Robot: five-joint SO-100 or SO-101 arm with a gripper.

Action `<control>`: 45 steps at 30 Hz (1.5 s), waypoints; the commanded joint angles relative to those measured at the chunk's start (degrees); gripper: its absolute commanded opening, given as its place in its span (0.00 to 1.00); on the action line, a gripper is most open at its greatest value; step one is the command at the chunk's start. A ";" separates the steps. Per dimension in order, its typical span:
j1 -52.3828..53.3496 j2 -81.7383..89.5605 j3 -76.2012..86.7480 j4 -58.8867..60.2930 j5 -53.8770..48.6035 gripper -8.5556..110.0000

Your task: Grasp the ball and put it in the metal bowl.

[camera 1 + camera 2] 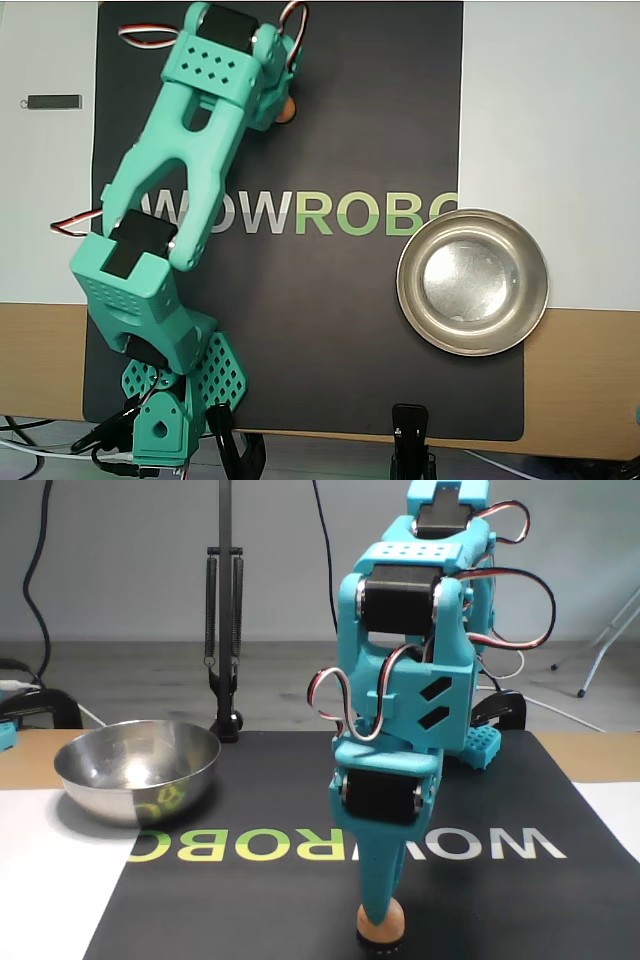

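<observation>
Overhead view shows the turquoise arm (175,190) reaching from its base at the lower left of the frame up to the top centre, across a black mat (330,340) printed "WOWROBO" in white and green letters, the last letters hidden under a white sheet. Only a sliver of the ball (288,108) peeks out beside the wrist, at the upper centre of the mat, well apart from the bowl at the right middle. A small dark stick-like object (51,101) lies on the white surface at the upper left; I cannot tell what it is.

Fixed view, from the opposite side, shows the lettering upside down. Here the gripper (380,920) points straight down at the bottom centre, its tip against the top of the orange-tan ball (382,924), which sits on the mat (250,900). Being round, the ball has no long axis; a dark patch shows at its underside. Whether the jaws are spread or closed around the ball cannot be told from either view. The steel bowl (137,769) stands empty at the left middle, reflecting the green letters on its side. A black clamp stand (225,630) rises behind it.
</observation>
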 commanded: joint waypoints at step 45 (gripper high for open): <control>0.44 -3.78 -0.26 -0.62 0.00 0.49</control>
